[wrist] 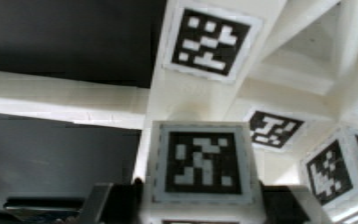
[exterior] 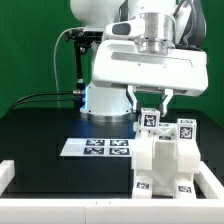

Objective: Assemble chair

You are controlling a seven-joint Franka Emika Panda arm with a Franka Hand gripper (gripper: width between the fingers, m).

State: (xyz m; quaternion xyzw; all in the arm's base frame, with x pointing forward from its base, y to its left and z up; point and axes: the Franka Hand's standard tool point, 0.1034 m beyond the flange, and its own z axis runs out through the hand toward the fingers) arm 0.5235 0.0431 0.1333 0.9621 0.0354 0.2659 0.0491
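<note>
A black worktop (exterior: 40, 135) fills the scene, edged along the front by a white border rail (exterior: 50, 185). The marker board (exterior: 96, 148) lies flat on it. A green backdrop (exterior: 30, 50) hangs behind, with black cables (exterior: 77, 62) trailing down.

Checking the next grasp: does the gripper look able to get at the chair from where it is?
Probably yes. The gripper hangs right above the chair with a tagged block between its fingers, and the wrist view shows the tagged white parts close up at its fingertips. The jaws are already closed on a part.
</note>
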